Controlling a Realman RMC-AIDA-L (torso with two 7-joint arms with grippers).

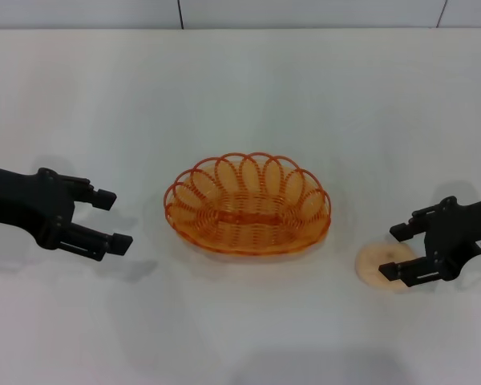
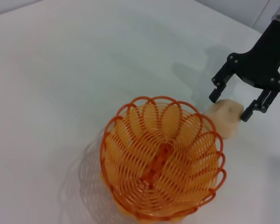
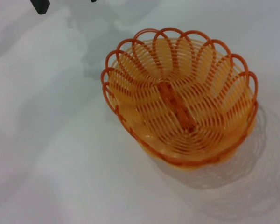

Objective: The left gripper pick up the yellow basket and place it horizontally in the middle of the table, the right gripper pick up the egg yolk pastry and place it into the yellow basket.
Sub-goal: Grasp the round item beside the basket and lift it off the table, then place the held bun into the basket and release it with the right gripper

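Observation:
The yellow basket (image 1: 248, 238) stands upright and lengthwise across the middle of the table (image 1: 240, 88), with nothing in it. My left gripper (image 1: 116, 220) is open and holds nothing, left of the basket and clear of it. The egg yolk pastry (image 1: 373, 263) lies on the table right of the basket. My right gripper (image 1: 391, 252) is open, with one jaw on each side of the pastry. The left wrist view shows the basket (image 2: 130, 154), the pastry (image 2: 226, 120) and the right gripper (image 2: 230, 107) straddling it. The right wrist view shows the basket (image 3: 130, 126).
A tiled wall edge (image 1: 305, 12) runs along the table's far side. A dark fingertip of the left gripper (image 3: 39, 4) shows at the edge of the right wrist view.

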